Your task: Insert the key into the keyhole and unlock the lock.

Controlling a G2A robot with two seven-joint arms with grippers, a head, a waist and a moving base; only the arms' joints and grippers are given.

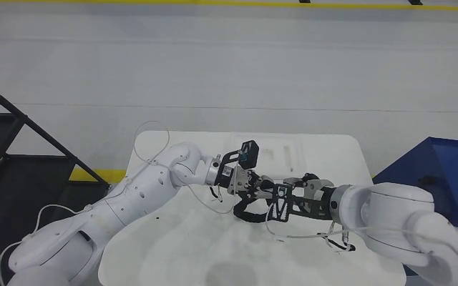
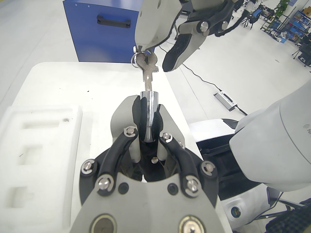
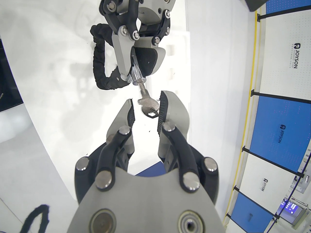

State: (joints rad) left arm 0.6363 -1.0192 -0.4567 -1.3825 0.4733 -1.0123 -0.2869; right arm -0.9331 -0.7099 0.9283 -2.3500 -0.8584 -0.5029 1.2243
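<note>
My left gripper (image 2: pixel 148 103) is shut on a chrome cylinder lock (image 2: pixel 149 109), held above the white table (image 1: pixel 179 243). A silver key (image 2: pixel 147 65) sits with its blade in the lock's end and its textured head sticking out. My right gripper (image 3: pixel 147 100) is open around the key head (image 3: pixel 148 104), which touches one finger pad (image 3: pixel 162 107) while the other finger stands apart. In the right wrist view the left gripper (image 3: pixel 138 73) faces mine with the lock (image 3: pixel 135 72) between its fingers. In the top view both grippers (image 1: pixel 250 189) (image 1: pixel 273 202) meet at the table's middle.
A white foam tray (image 2: pixel 36 134) with cut-out pockets lies on the table behind the arms (image 1: pixel 279 154). A blue cabinet (image 2: pixel 102 25) stands just off the table's right edge. A black braided cable (image 3: pixel 99 56) loops beside the left gripper.
</note>
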